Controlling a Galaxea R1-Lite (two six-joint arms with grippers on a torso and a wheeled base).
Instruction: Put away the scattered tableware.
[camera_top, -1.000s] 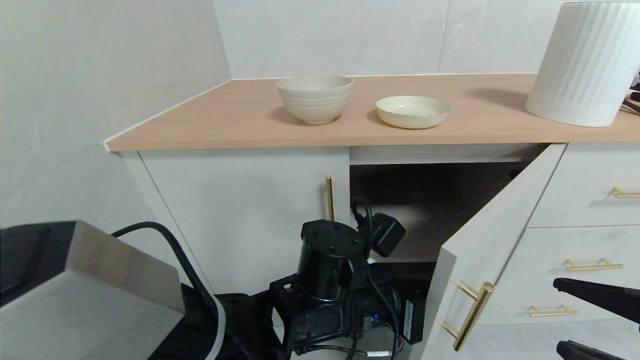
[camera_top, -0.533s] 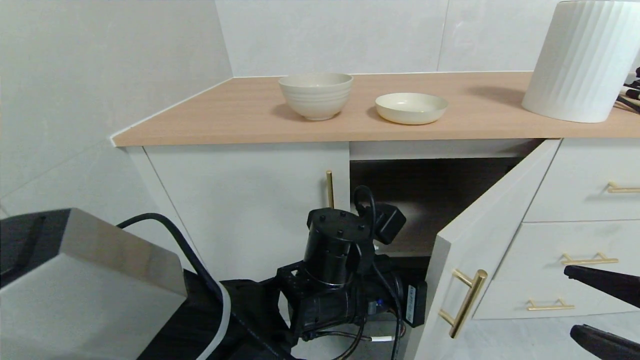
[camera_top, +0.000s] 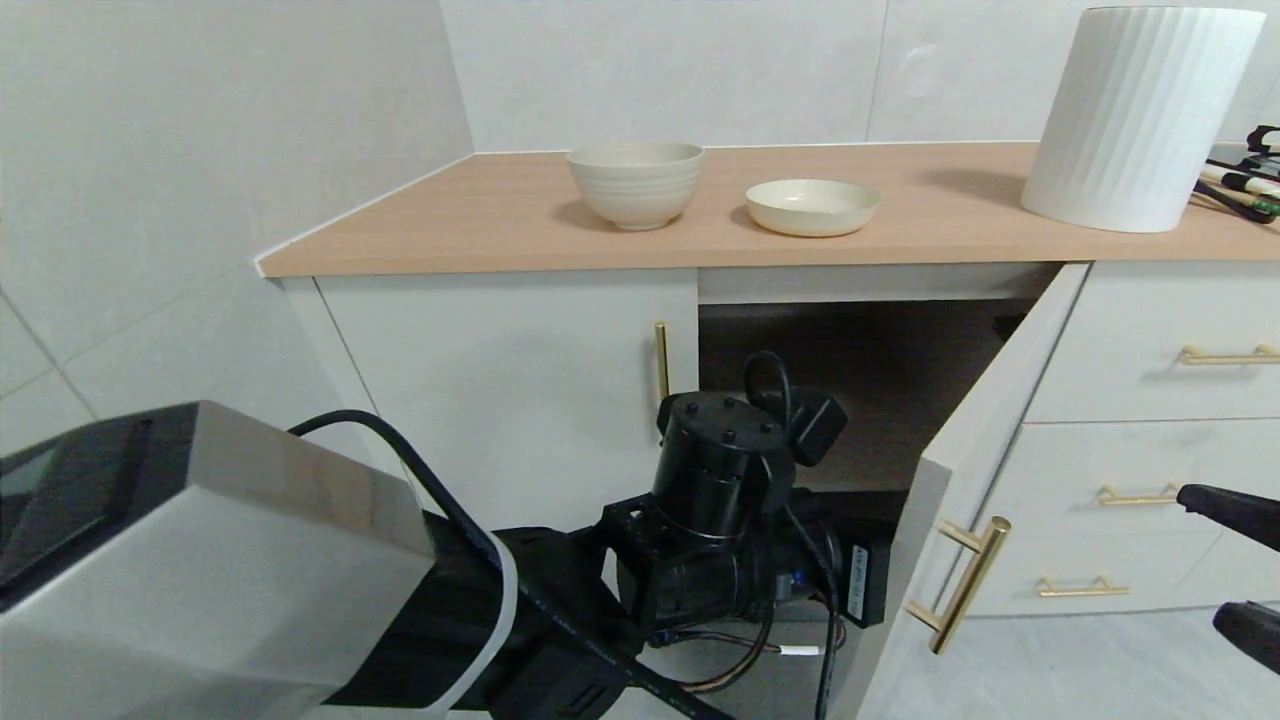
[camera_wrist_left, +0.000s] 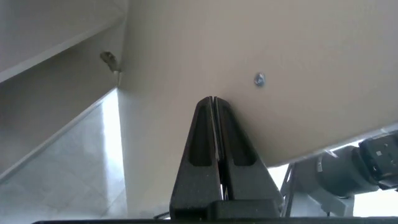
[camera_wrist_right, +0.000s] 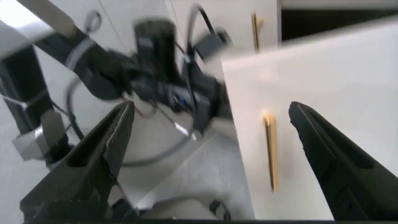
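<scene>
A cream bowl (camera_top: 634, 183) and a shallow cream dish (camera_top: 812, 206) stand side by side on the wooden countertop (camera_top: 480, 220). Below them the right cabinet door (camera_top: 990, 430) stands open, showing a dark inside. My left arm's wrist (camera_top: 720, 480) is low in front of that opening. My left gripper (camera_wrist_left: 213, 102) is shut with nothing in it, its tips close to the door's pale inner face. My right gripper (camera_top: 1240, 565) is open, low and outside the door. In the right wrist view the right gripper (camera_wrist_right: 210, 109) frames the door's gold handle (camera_wrist_right: 270, 152).
A tall white ribbed container (camera_top: 1140, 120) stands at the counter's right, with pens (camera_top: 1235, 185) beside it. Drawers with gold handles (camera_top: 1230, 355) fill the right side. The left cabinet door (camera_top: 500, 390) is closed. A tiled wall (camera_top: 200, 150) bounds the left.
The whole head view has shifted, so the counter now looks farther off. The door stays open and both dishes rest where they were.
</scene>
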